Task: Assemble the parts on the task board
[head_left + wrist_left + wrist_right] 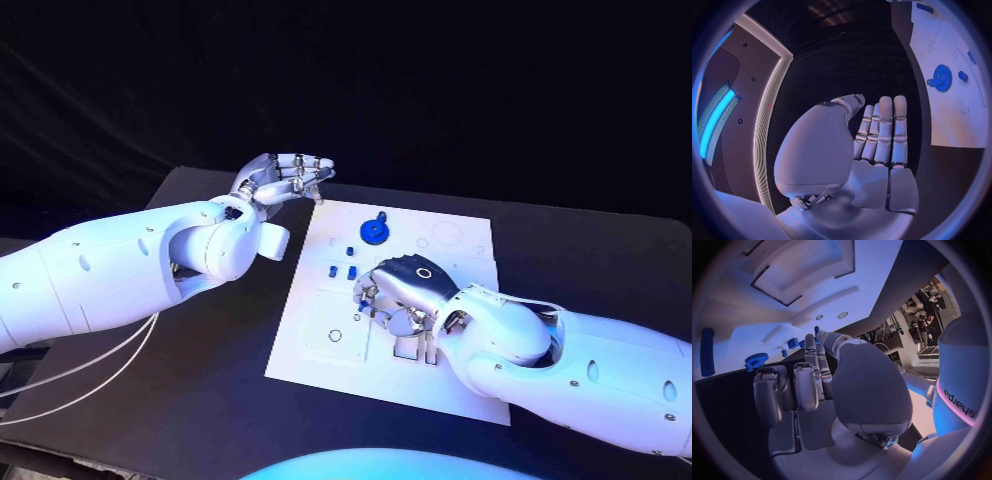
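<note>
Where the right arm curves, "sharpa" reads.

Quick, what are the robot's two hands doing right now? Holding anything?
Left hand: open, holding nothing, raised beside the task board.
Right hand: down over the task board; whether it holds a part cannot be told.

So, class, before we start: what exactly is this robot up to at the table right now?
A two-armed robot is working on a white task board on a black table. Its right hand is down over the middle of the board, fingers curled near the small blue parts; whether it holds one cannot be told. Its left hand is raised beside the board's far left corner, holding nothing. A blue gear sits on the far part of the board.
</note>
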Controlling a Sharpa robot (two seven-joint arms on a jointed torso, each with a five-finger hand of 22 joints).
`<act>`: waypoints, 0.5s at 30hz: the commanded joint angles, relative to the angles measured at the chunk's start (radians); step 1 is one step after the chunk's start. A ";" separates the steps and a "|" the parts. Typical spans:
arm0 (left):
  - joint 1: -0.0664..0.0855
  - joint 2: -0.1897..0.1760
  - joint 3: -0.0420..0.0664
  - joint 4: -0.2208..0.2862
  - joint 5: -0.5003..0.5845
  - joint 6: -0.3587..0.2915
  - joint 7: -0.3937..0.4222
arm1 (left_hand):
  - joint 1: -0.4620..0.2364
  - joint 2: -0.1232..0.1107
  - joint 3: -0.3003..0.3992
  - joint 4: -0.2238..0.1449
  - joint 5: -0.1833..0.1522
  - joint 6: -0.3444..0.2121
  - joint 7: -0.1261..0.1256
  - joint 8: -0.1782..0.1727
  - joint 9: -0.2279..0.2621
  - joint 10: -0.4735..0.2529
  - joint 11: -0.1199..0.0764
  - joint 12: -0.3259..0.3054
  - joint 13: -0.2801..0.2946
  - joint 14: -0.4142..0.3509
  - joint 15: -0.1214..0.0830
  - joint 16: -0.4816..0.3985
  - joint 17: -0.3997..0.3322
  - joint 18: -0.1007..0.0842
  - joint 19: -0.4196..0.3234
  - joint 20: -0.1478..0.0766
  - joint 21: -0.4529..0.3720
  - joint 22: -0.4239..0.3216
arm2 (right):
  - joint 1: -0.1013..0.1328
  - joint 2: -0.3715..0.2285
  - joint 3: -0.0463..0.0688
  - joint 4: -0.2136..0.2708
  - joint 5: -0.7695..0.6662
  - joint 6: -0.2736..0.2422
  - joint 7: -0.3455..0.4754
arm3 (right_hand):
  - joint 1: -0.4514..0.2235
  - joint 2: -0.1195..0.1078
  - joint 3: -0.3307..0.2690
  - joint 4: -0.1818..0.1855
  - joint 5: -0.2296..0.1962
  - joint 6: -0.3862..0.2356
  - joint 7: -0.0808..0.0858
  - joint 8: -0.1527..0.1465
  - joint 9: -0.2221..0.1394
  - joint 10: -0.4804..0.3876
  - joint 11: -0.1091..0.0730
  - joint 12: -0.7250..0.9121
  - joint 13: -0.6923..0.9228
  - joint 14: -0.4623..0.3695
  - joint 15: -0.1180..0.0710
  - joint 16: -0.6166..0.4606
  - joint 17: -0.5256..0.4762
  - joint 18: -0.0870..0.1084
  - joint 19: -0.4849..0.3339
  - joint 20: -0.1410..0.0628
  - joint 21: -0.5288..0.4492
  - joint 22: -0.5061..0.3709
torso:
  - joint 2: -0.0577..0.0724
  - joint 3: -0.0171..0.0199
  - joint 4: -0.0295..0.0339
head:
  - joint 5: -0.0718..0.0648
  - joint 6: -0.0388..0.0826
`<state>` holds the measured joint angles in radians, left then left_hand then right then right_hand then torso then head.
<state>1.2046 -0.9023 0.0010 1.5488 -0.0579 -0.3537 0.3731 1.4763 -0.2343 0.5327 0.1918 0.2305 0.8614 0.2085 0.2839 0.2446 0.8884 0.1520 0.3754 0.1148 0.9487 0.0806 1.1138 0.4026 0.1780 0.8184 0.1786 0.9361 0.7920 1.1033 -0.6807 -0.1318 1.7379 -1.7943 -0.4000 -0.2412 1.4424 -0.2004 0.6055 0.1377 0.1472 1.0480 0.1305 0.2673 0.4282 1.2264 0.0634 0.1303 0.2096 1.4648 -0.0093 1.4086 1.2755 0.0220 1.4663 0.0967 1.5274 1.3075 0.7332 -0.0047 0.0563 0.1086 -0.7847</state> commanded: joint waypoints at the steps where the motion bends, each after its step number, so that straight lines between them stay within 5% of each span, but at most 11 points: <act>1: 0.001 0.004 0.001 0.003 0.008 0.000 0.001 | -0.008 0.002 0.003 0.001 0.002 0.007 -0.001 -0.001 0.001 -0.008 0.001 0.006 -0.002 -0.008 0.001 -0.006 -0.001 0.006 0.003 -0.002 -0.007 -0.001 | -0.006 0.006 -0.001 -0.007 0.000 0.023 0.016 | -0.013 0.000 -0.001 -0.004 0.003 0.005 0.000 0.004 0.001 0.002 -0.001 0.001 0.000 0.047 -0.005 -0.001 0.000 -0.010 0.080 -0.006 -0.003 0.240 | 0.000 0.0006 0.0007 | 0.007 -0.006; 15: 0.001 0.009 0.001 -0.003 0.008 0.003 -0.003 | -0.008 0.002 0.003 0.001 0.002 0.007 -0.001 -0.001 0.001 -0.008 0.001 0.006 -0.002 -0.008 0.001 -0.006 -0.001 0.006 0.003 -0.002 -0.007 -0.001 | -0.014 0.015 -0.003 -0.018 0.001 0.041 0.019 | -0.021 -0.001 -0.002 -0.004 0.001 0.004 0.000 0.003 0.002 0.003 0.000 -0.002 0.000 0.047 -0.004 -0.001 -0.002 -0.009 0.079 -0.006 -0.006 0.238 | 0.002 0.0005 0.0004 | 0.017 -0.014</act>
<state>1.2046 -0.8954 0.0010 1.5454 -0.0556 -0.3541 0.3679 1.4763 -0.2343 0.5327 0.1917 0.2305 0.8614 0.2085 0.2840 0.2445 0.8884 0.1520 0.3785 0.1148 0.9487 0.0806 1.1139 0.4027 0.1780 0.8184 0.1786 0.9361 0.7920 1.0903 -0.6673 -0.1345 1.7207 -1.7892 -0.3784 -0.2316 1.4288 -0.2001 0.6054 0.1377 0.1471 1.0446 0.1304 0.2687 0.4293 1.2276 0.0647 0.1303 0.2102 1.4648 -0.0092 1.4086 1.2746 0.0219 1.4662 0.0967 1.5274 1.3074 0.7341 -0.0038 0.0569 0.1244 -0.7985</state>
